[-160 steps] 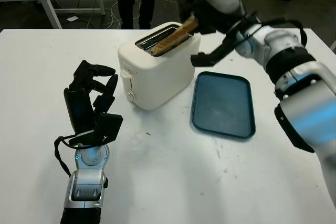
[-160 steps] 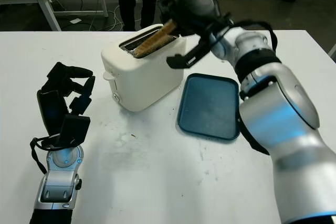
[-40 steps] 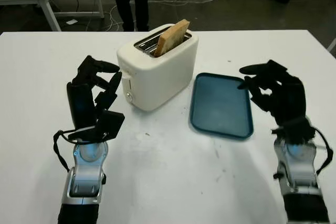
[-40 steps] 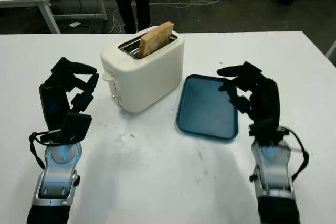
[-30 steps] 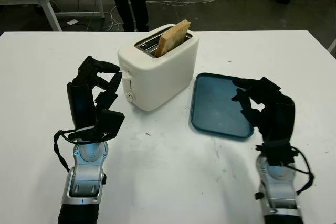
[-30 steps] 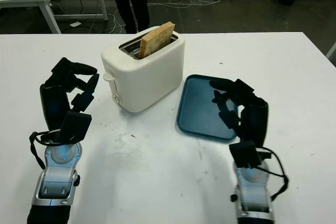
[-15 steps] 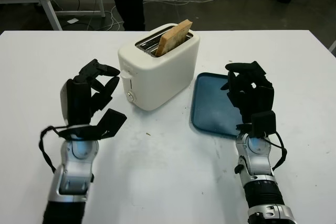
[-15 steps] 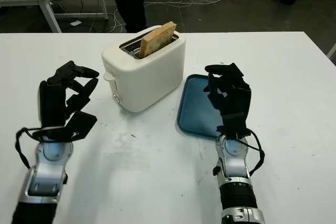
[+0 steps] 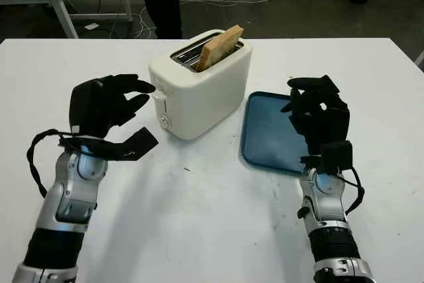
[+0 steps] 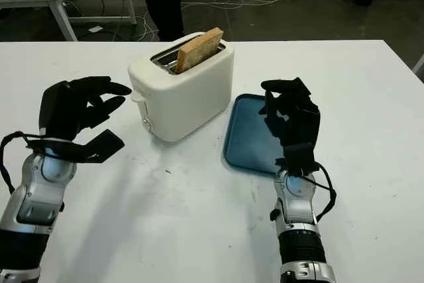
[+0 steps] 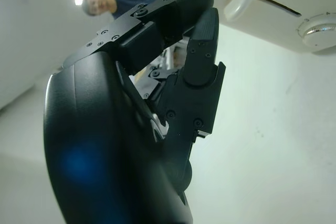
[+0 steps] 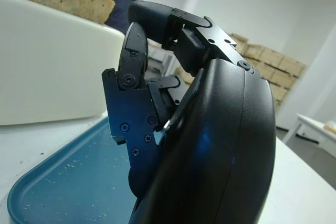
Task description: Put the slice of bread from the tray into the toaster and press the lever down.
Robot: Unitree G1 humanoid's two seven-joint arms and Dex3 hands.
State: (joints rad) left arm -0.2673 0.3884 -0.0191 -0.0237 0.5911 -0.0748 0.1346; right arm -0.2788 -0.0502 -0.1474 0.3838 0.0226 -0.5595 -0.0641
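The toaster (image 9: 199, 81) stands on the white bench (image 9: 212, 217). The slice of bread (image 9: 218, 46) sits tilted in the toaster's slot, its upper part protruding. The lever (image 9: 158, 95) is on the toaster's end face. The left hand (image 9: 109, 101) is raised just beside that end face, unclenched and holding nothing. The tray (image 9: 271, 130) lies beside the toaster. The right hand (image 9: 318, 117) is above the tray's far edge from the toaster, fingers curled, gripping nothing.
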